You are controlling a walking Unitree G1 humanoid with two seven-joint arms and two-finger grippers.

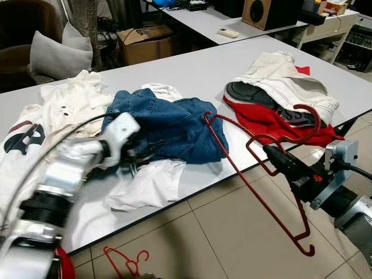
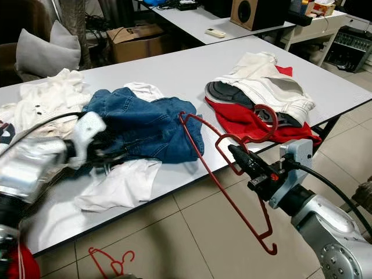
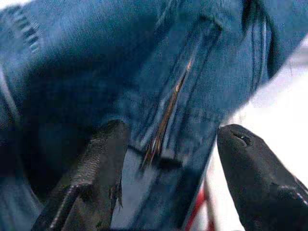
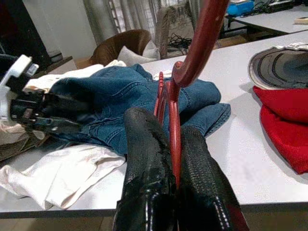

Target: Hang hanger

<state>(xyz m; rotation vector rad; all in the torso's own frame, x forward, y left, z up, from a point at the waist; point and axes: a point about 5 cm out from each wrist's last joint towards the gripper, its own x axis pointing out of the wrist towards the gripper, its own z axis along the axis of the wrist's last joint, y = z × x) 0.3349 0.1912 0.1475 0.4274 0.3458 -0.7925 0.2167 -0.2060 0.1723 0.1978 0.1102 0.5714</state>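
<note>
Two tools work over a white tabletop (image 1: 192, 70) strewn with clothing, which we list from largest to smallest. On the robot's left lie white garments (image 1: 64, 104), one reaching out from under the jeans toward the near edge. We see blue jeans (image 1: 168, 125) bunched at the middle of the tabletop. On the robot's right sits a pile of red cloth (image 1: 267, 122) topped by a cream garment (image 1: 285, 81) and a dark grey piece (image 1: 250, 93). We find the red hanger (image 1: 256, 192) tilted across the near edge of the tabletop, its upper corner held above the jeans and its lower end hanging out over the tiled floor (image 1: 232, 232). The right tool (image 1: 273, 154) is clamped on this hanger's wire, which passes between its two black fingers (image 4: 144, 159) in the right wrist view. The left tool (image 3: 168, 159) hovers at the jeans with its jaws spread wide, denim and a zip between them. A second red hanger (image 1: 125, 260) lies on the floor below the tabletop's edge. Beyond the tabletop we note a cardboard box (image 1: 145, 42), a grey cushion (image 1: 58, 55), and a speaker (image 1: 264, 13).
</note>
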